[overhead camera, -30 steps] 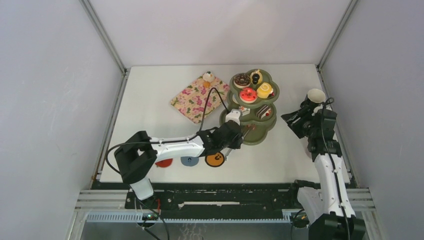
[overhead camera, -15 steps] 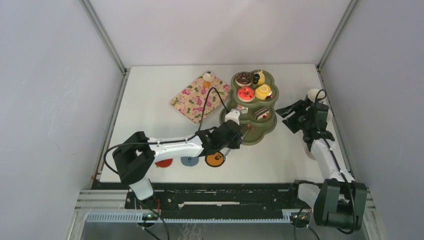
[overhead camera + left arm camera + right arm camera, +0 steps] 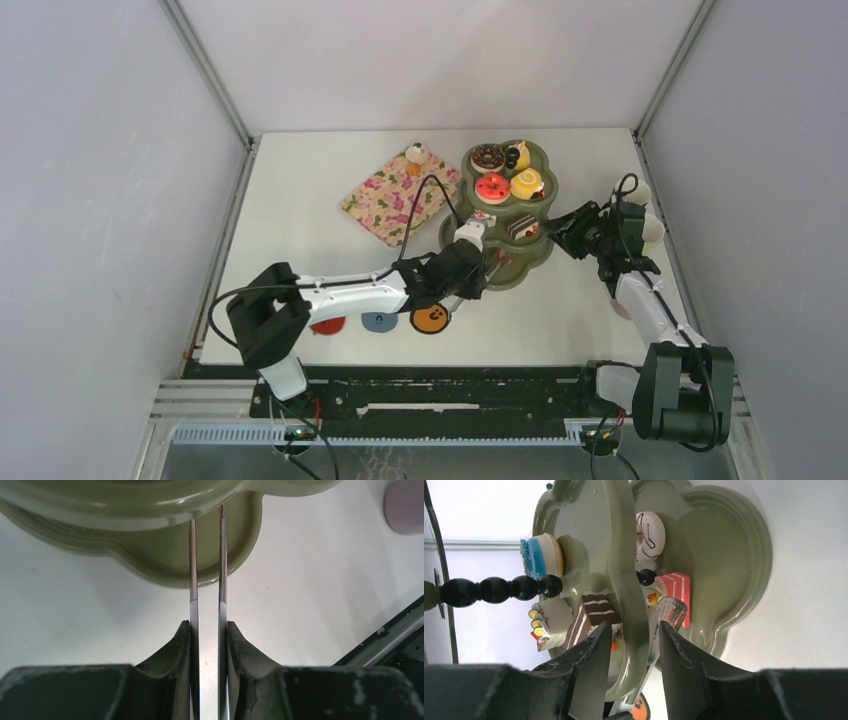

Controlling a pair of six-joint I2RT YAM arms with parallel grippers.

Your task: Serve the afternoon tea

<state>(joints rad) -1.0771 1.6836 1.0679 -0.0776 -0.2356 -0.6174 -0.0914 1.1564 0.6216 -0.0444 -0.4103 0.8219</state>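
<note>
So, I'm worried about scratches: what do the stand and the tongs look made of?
The stand: glossy olive-green, glazed ceramic or moulded plastic; smooth soft highlights on its scalloped rim, which one I cannot tell. The tongs: thin polished metal, likely steel; the blades shine mirror-bright.

The tray [image 3: 395, 200] lies left of the stand [image 3: 530, 265], coasters [image 3: 380, 322] before them.

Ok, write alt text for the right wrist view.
The right gripper has its dark fingers either side of a tier rim of the olive-green stand, which appears turned sideways. A chocolate cake slice sits by one finger; a pink cake slice, a white donut and metal tongs show on the tier below.
</note>
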